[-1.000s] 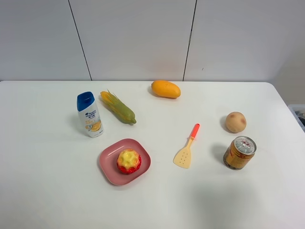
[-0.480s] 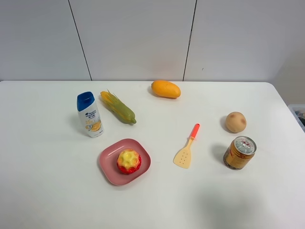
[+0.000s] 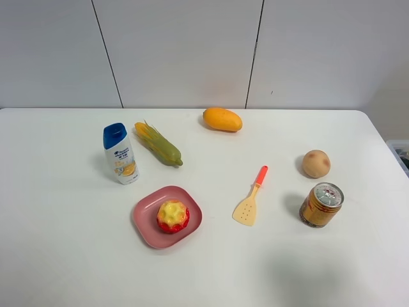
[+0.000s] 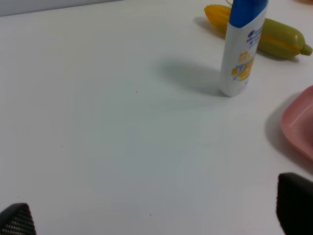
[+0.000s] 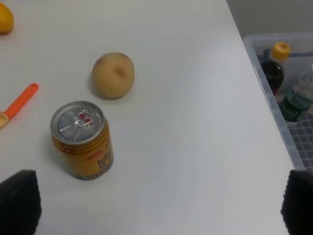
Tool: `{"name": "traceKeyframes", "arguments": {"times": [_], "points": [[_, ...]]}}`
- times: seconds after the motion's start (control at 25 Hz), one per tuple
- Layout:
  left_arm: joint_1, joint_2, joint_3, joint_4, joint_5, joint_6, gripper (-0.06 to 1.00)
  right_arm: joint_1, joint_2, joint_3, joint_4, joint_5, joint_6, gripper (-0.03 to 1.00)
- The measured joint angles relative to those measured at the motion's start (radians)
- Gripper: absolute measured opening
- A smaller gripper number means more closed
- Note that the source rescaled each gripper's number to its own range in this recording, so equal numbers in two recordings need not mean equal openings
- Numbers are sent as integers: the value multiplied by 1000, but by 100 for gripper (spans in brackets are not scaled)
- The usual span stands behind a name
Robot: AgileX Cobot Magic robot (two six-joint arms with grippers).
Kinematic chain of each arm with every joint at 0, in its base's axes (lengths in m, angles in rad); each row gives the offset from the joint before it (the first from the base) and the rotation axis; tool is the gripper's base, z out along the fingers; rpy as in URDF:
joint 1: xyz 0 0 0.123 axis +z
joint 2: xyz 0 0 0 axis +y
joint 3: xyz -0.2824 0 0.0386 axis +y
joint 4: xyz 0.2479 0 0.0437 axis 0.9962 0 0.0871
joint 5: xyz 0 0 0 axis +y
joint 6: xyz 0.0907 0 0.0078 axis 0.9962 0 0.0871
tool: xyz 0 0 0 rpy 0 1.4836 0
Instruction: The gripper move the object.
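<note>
The object, a small red toy fruit with a lumpy yellow top [image 3: 172,215], sits on a pink plate [image 3: 144,219] at the front middle-left of the white table. Neither arm shows in the exterior high view. My left gripper [image 4: 155,215] is open and empty over bare table, its black fingertips [image 4: 295,205] wide apart; the plate's edge [image 4: 299,128] lies beside one fingertip and the fruit is out of that view. My right gripper [image 5: 157,203] is open and empty near the can, far from the fruit.
A shampoo bottle [image 3: 120,153] and a corn cob [image 3: 158,144] stand behind the plate, a mango [image 3: 222,119] further back. A spatula [image 3: 250,198], a tan ball [image 3: 316,164] and a can [image 3: 321,204] are on the right. A bin of bottles [image 5: 288,93] sits off the right edge.
</note>
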Motion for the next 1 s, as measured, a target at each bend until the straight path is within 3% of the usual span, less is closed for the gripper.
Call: {"name": "traceKeyframes", "arguments": {"times": [1.0], "points": [[0,0,0,0,0,0,100,0,0,0,0,0,1,99]]}}
